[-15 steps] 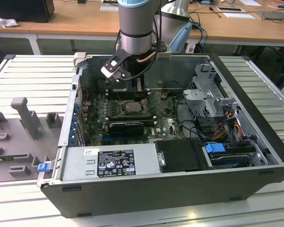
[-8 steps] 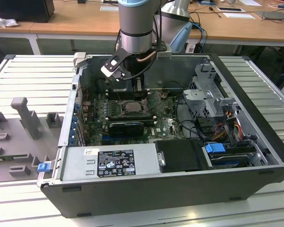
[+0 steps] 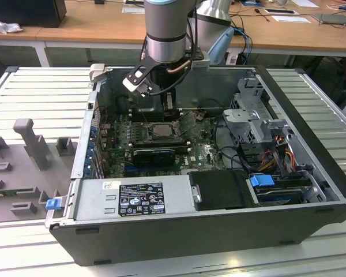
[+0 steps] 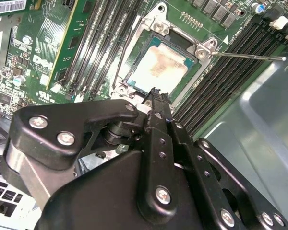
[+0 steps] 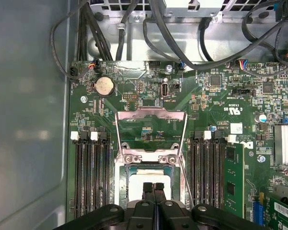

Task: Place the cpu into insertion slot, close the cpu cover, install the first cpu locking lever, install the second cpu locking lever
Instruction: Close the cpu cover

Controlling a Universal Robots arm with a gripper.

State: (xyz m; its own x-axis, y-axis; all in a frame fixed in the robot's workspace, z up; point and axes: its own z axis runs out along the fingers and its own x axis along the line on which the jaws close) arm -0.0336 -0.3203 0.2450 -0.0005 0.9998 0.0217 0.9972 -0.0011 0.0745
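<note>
Your gripper has its two black fingers pressed together with nothing between them. In both wrist views the joined tips sit over one edge of the cpu, though you cannot tell whether they touch it. The cpu lies flat in the insertion slot, pale metal top upward. From the first wrist view you get the cpu cover swung open and lying back beyond the slot, toward the coin cell, with green board showing through its square window; a thin locking lever runs along the slot's side, its far end cut off behind the gripper. The second wrist view gives you more of the cpu's top, which looks smudged and faintly brownish, and a locking lever as a silver rod stretched across the black memory slots; there the gripper's own links hide the near side of the slot. In the exterior view the arm reaches down into the open computer case, the slot is just a small dark square, and the fingers are a dark shape below the wrist hardware. As for writing, the power supply carries a black-and-white label and the motherboard has white printing, but the label's text is too small for you to make out.
</note>
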